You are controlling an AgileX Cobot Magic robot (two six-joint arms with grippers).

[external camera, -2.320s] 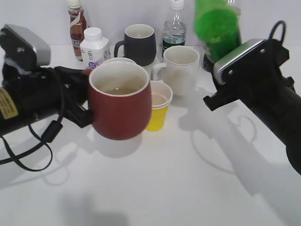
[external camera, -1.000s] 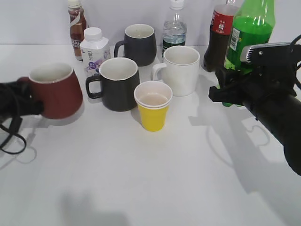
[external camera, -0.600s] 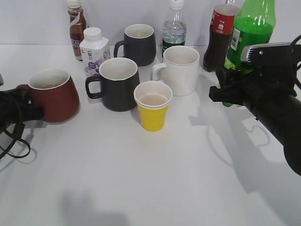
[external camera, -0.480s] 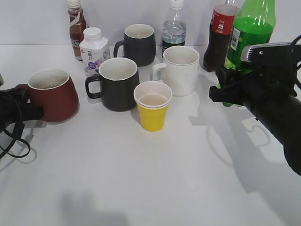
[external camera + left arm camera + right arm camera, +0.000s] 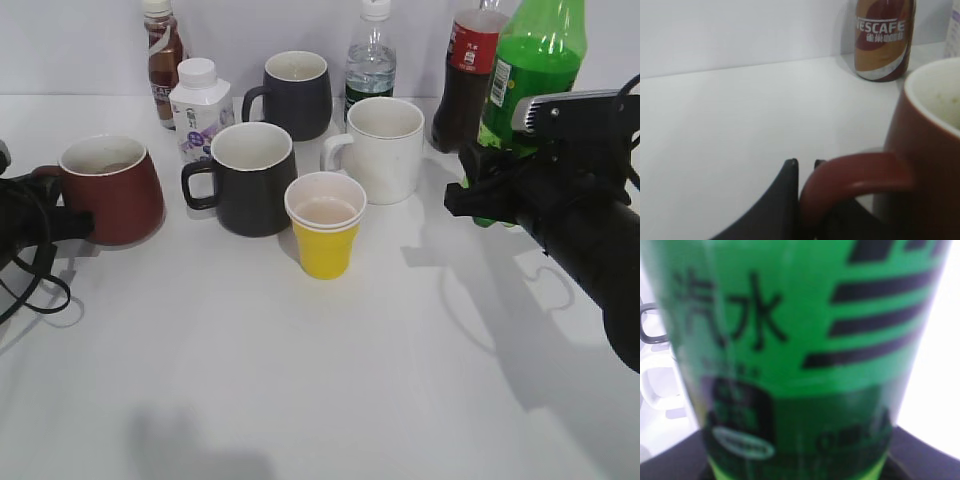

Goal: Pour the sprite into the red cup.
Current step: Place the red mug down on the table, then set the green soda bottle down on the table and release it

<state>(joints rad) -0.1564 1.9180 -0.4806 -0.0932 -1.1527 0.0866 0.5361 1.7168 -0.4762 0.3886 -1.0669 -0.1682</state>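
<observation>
Both pincers gripping, items upright on worktop (image 5: 330,380).
Left pincer (image 5: 805,172) pinches red cup (image 5: 110,190) handle; right pincer (image 5: 480,190) clamps sprite (image 5: 535,60).

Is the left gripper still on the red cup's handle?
Yes, the left gripper has its dark fingers on either side of the red cup handle in the left wrist view.

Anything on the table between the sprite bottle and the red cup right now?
Yes. The sprite stands far right, the red cup far left. Between them stand the white mug, the yellow paper cup and the nearer black mug.
</observation>
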